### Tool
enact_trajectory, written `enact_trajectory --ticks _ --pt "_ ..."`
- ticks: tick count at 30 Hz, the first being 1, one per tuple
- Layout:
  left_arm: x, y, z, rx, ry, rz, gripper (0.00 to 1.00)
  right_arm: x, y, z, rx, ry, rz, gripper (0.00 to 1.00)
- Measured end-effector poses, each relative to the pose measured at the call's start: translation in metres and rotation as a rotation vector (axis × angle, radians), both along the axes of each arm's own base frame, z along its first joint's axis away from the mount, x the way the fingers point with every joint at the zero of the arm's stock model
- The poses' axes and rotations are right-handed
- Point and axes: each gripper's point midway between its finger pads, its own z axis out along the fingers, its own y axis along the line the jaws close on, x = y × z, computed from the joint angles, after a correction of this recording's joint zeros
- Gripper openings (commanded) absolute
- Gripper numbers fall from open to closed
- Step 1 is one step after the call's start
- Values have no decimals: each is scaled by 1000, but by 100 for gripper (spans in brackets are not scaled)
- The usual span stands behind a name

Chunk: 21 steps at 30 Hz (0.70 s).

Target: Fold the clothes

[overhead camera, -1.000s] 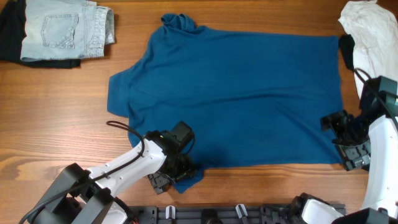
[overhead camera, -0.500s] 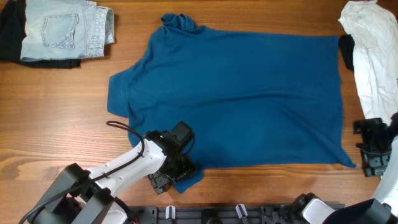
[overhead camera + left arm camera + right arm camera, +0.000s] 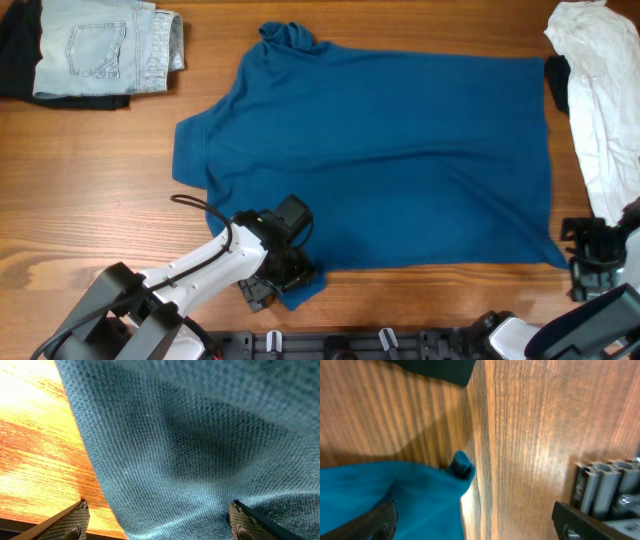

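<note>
The deep-blue top (image 3: 390, 160) lies spread flat on the wooden table, neck opening at the far left, one sleeve at the back left and one at the front left. My left gripper (image 3: 272, 285) is open, low over the front-left sleeve; its wrist view is filled with blue cloth (image 3: 200, 445) between the two fingers (image 3: 157, 527). My right gripper (image 3: 590, 262) is open just off the top's front-right corner. In its wrist view that corner (image 3: 461, 466) lies by the left finger, with bare wood between the fingers (image 3: 475, 527).
A pale blue denim piece (image 3: 100, 45) on dark cloth lies at the back left. A white garment (image 3: 600, 95) lies along the right edge, over a dark item. A black rail (image 3: 380, 342) runs along the table's front edge.
My right arm has drawn back to the right and toward the front, off the top's right hem to beyond its front-right corner. The left arm has not moved.
</note>
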Motion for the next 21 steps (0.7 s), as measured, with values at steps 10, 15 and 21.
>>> enact_trajectory --ticks 10,15,21 --pt "0 -1 0 -2 0 7 91 10 -9 -19 -56 -60 -1 76" --pt "1 -1 0 -2 -1 7 92 13 -11 -19 -61 -73 -3 69" --pt "1 -1 0 -4 0 7 91 10 -6 -31 -14 -39 5 54"
